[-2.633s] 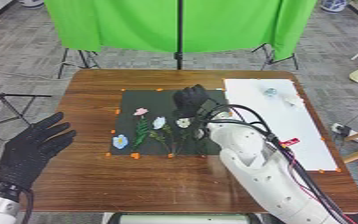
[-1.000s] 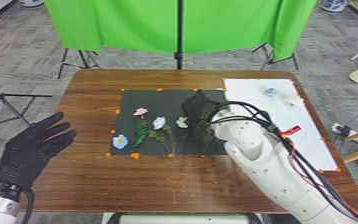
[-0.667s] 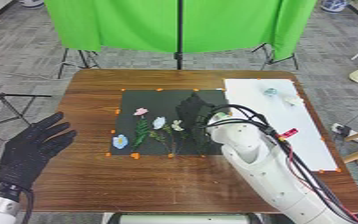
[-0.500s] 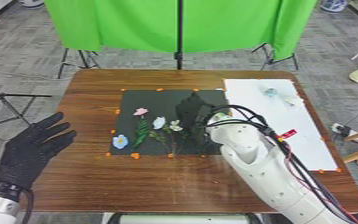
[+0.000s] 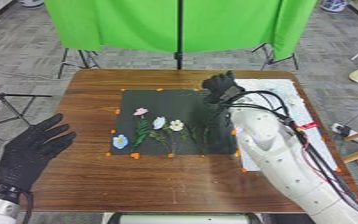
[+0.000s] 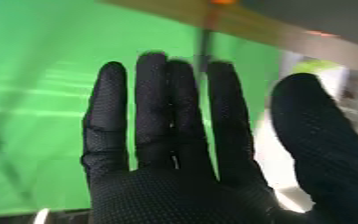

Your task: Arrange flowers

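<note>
My right hand is over the black mat's back right corner, beside the white board. In the right wrist view that hand has straight fingers and a spread thumb, holding nothing. My left hand rests open left of the mat. On the black mat lie a blue flower at front left, a pink flower with a leafy stem, a pale blue flower and a white flower. Green stems lie to the right of the white flower.
The white board lies on the table's right side, partly covered by my right arm. Orange tape pieces mark the mat's edges. A green cloth hangs behind the wooden table.
My right hand has left the white flower and moved back and right, towards the board. The white flower has shifted left, closer to the pale blue one. The left hand stays put.
</note>
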`<state>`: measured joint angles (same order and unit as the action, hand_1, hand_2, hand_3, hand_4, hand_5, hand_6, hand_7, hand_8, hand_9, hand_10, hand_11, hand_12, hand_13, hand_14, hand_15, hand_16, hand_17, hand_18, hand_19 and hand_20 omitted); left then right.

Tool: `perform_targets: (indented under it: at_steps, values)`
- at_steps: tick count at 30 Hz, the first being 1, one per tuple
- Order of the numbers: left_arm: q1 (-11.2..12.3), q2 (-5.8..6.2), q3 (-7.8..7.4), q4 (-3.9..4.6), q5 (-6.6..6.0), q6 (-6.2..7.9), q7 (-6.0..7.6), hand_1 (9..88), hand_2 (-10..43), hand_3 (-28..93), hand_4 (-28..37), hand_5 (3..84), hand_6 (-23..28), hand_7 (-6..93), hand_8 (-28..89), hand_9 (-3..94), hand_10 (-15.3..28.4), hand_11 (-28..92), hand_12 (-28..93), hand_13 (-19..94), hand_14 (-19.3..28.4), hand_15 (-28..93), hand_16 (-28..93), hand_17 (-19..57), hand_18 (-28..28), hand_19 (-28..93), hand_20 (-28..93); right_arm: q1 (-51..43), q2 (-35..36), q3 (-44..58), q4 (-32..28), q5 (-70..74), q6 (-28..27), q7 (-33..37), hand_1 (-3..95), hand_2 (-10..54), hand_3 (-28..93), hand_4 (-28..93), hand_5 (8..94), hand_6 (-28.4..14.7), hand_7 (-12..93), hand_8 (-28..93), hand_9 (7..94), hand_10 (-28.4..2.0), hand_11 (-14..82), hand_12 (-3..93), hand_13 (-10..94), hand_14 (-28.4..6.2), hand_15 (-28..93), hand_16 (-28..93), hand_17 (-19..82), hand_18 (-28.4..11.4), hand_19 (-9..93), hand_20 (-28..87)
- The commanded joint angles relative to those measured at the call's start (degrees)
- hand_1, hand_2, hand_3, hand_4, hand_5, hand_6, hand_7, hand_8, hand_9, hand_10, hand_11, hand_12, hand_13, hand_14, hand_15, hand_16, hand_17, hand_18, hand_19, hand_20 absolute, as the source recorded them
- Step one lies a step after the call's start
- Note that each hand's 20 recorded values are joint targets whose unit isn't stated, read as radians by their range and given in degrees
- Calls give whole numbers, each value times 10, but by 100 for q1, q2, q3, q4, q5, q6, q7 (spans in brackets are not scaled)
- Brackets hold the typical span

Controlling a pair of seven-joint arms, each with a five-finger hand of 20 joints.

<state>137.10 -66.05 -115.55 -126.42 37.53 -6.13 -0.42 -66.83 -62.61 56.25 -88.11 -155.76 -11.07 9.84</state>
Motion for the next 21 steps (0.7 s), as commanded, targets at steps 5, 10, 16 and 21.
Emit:
perform_targets:
  at_steps: [5,10,16,21]
  values:
    - [139,-57,-64,-20,26,26,39,255,-18,708,-254,380,30,200,-96,324,134,276,127,274,165,366,-16,-76,224,487,46,-681,1434,1273,-117,704,-699,1102,129,45,824,-256,150,-85,98,-58,135,-151,2,301,109,-175,-108,383,-51,-242,489,124]
    - [96,-38,-55,-1,30,-18,2,255,-18,709,-255,381,30,201,-96,324,133,276,127,274,164,366,-16,-76,224,487,46,-880,1530,1448,101,946,-260,1181,148,-2,839,-266,143,-86,87,-49,131,-152,-17,316,130,-183,-100,344,-41,-250,490,89]
    - [58,-19,-22,20,30,-50,-19,255,-18,710,-256,380,29,201,-97,324,133,277,127,274,164,365,-16,-76,224,487,46,-968,1521,1377,334,1176,390,1508,186,-57,888,-278,228,-49,209,-137,244,-137,91,230,207,-129,2,323,-19,-237,510,92]
    - [46,2,-11,35,26,-59,-27,254,-18,711,-257,380,29,201,-96,324,133,277,127,273,163,365,-16,-76,224,486,46,-937,1524,1267,572,1130,679,1668,217,-81,896,-282,270,-37,251,-173,303,-119,161,195,308,-101,132,249,29,-227,544,114]
